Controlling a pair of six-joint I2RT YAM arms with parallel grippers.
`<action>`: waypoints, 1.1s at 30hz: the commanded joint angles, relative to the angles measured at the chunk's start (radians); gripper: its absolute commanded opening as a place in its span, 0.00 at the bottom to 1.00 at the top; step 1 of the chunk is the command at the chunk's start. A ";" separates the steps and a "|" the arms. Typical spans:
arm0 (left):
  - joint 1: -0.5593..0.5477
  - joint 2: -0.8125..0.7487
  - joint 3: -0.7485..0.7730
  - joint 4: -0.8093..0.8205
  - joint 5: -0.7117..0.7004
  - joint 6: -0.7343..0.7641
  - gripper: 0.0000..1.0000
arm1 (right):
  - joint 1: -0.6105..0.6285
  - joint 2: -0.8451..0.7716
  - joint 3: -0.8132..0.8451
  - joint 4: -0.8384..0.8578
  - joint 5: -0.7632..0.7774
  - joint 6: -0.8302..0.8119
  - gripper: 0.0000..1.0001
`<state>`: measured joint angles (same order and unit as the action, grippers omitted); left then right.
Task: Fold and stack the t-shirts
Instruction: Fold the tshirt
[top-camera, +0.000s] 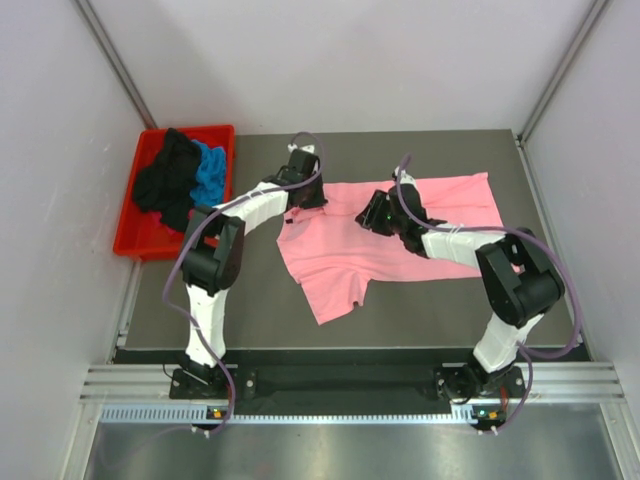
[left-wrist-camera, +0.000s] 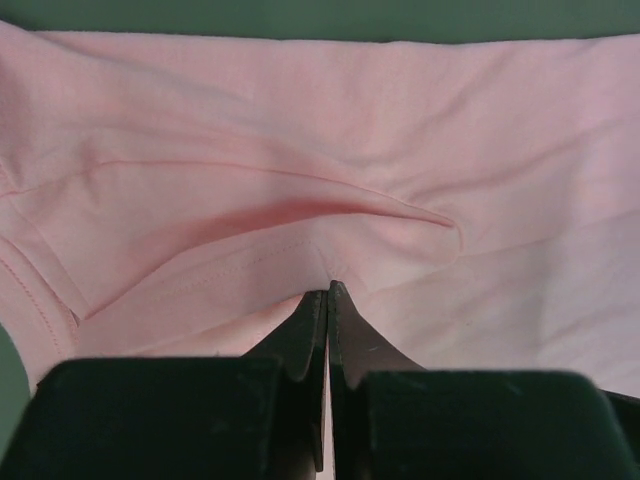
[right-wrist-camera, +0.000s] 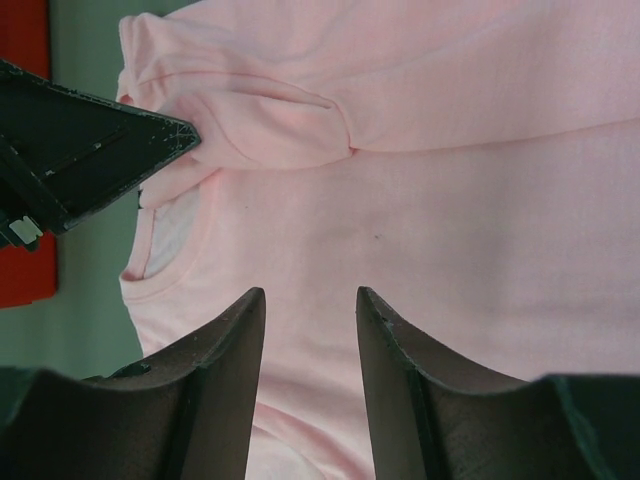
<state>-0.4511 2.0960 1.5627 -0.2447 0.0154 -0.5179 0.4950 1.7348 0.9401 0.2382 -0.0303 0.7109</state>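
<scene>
A light pink t-shirt (top-camera: 340, 262) lies spread on the dark table, one sleeve pointing to the near edge. My left gripper (top-camera: 306, 197) is shut on a pinch of its cloth near the collar; in the left wrist view the closed tips (left-wrist-camera: 328, 291) hold a raised fold of the pink cloth (left-wrist-camera: 300, 120). My right gripper (top-camera: 371, 214) is open just above the middle of the shirt, and nothing is between its tips (right-wrist-camera: 310, 295) over the pink cloth (right-wrist-camera: 480, 200). A black shirt (top-camera: 165, 185) and a bright blue shirt (top-camera: 211, 174) lie bunched in the bin. A bit of a magenta shirt shows under the black one.
A red plastic bin (top-camera: 138, 246) stands at the table's far left, off the mat edge; a strip of it shows in the right wrist view (right-wrist-camera: 24, 40). The left gripper's black body (right-wrist-camera: 90, 150) is close on the right gripper's left. Grey walls enclose the table.
</scene>
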 joint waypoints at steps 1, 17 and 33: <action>0.005 -0.079 0.007 0.007 0.038 -0.045 0.00 | 0.011 -0.064 -0.007 0.024 -0.005 -0.016 0.42; 0.005 -0.105 -0.010 -0.059 0.153 -0.185 0.00 | 0.047 0.005 0.009 0.019 -0.053 0.126 0.53; 0.009 -0.123 -0.087 -0.065 0.236 -0.301 0.00 | 0.047 0.023 -0.020 0.025 0.009 0.312 0.48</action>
<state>-0.4500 2.0220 1.4849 -0.3229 0.2199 -0.7731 0.5301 1.7458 0.9352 0.1944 -0.0338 0.9344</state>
